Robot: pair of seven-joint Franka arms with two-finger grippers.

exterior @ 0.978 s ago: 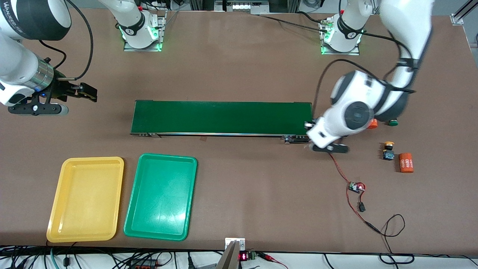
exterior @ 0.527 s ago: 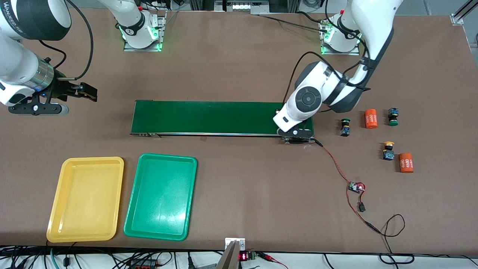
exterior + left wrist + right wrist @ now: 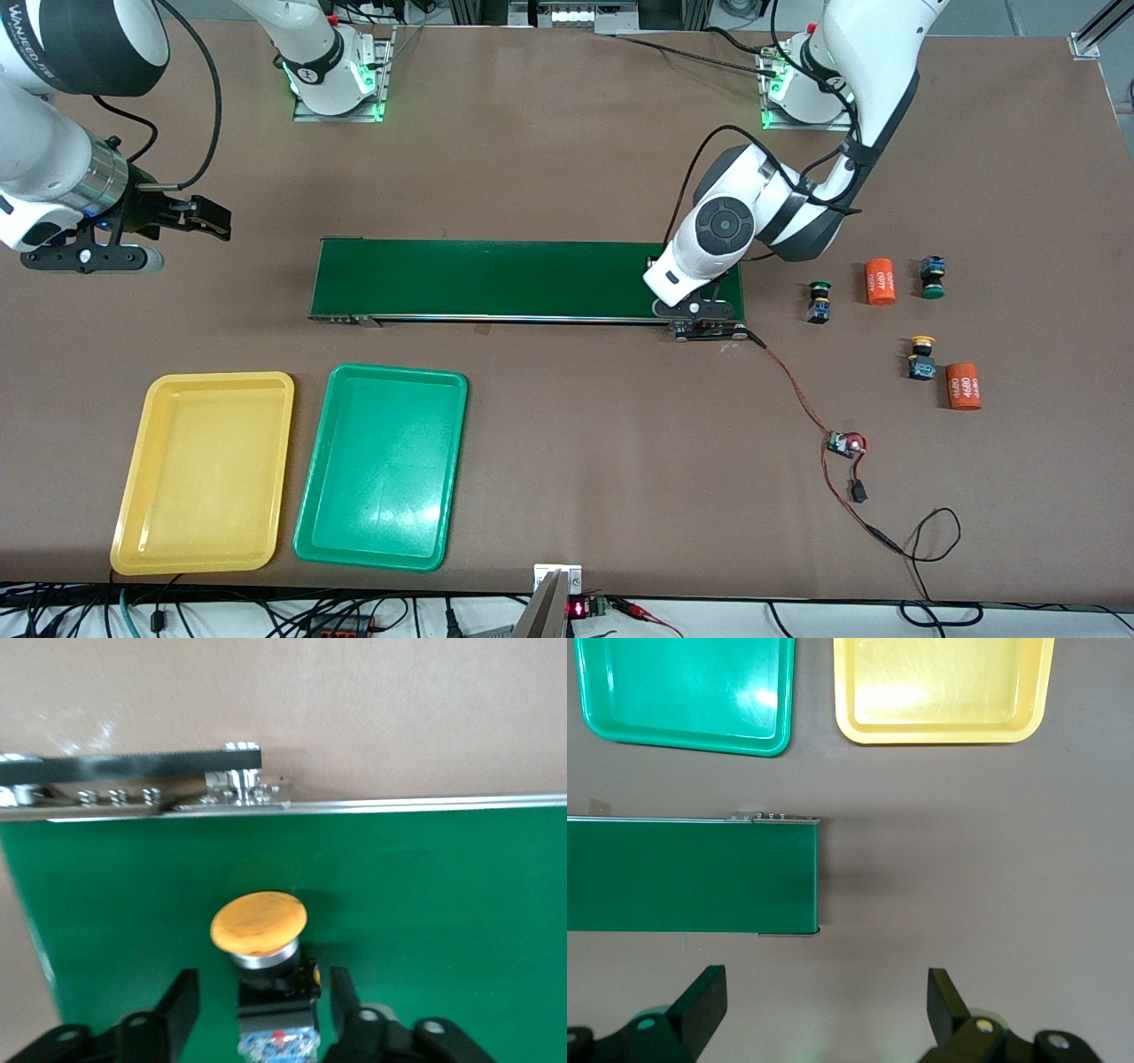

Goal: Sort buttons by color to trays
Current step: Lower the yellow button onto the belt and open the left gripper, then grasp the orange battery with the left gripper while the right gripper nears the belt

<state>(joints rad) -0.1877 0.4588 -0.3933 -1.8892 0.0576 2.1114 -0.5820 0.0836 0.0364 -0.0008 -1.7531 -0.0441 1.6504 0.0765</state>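
Barely started: my left gripper sits open around a yellow button on the conveyor belt, right gripper waits open, yellow tray and green tray both empty.

High front camera and both wrist cameras share the conveyor belt.

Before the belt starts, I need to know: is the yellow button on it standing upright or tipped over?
Tipped over. The yellow button lies on its side on the conveyor belt, between the left gripper's open fingers, which do not touch it.
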